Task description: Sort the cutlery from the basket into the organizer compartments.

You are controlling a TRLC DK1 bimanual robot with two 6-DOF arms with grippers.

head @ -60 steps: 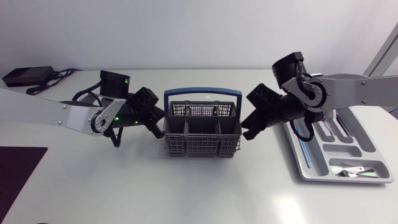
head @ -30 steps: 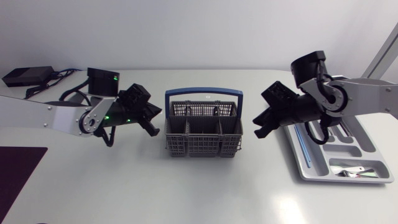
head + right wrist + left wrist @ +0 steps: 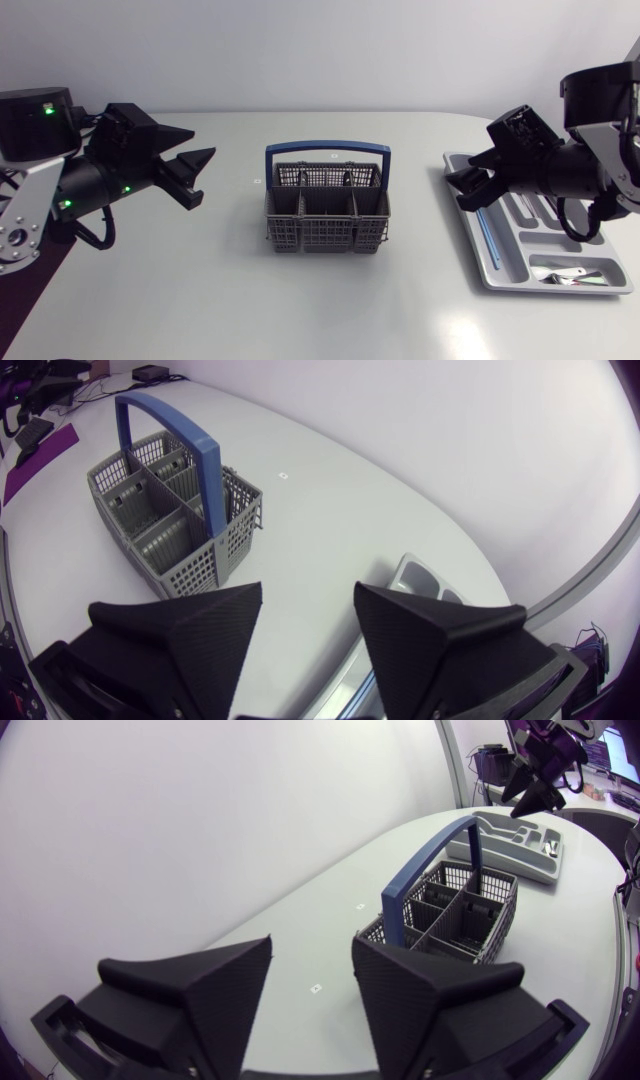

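The grey wire cutlery basket (image 3: 325, 212) with its blue handle (image 3: 327, 148) stands upright mid-table; its compartments look empty from both wrist views. The grey organizer tray (image 3: 500, 270) lies at the right, with silver cutlery (image 3: 575, 276) in its front compartment. My left gripper (image 3: 200, 176) hovers open and empty, well left of the basket. My right gripper (image 3: 458, 188) hangs open and empty over the organizer's left edge. Ahead of the left gripper (image 3: 310, 985) are the basket (image 3: 450, 910) and organizer (image 3: 515, 830). Beyond the right gripper (image 3: 308, 625) sit the basket (image 3: 175, 510) and an organizer corner (image 3: 420, 575).
A black box with cables (image 3: 40, 122) rests at the back left corner. A dark mat (image 3: 20, 300) lies at the table's front left edge. Bare tabletop surrounds the basket on every side.
Both arms have drawn back from the basket's sides, left arm leftward, right arm rightward over the organizer. Both grippers went from shut to open.
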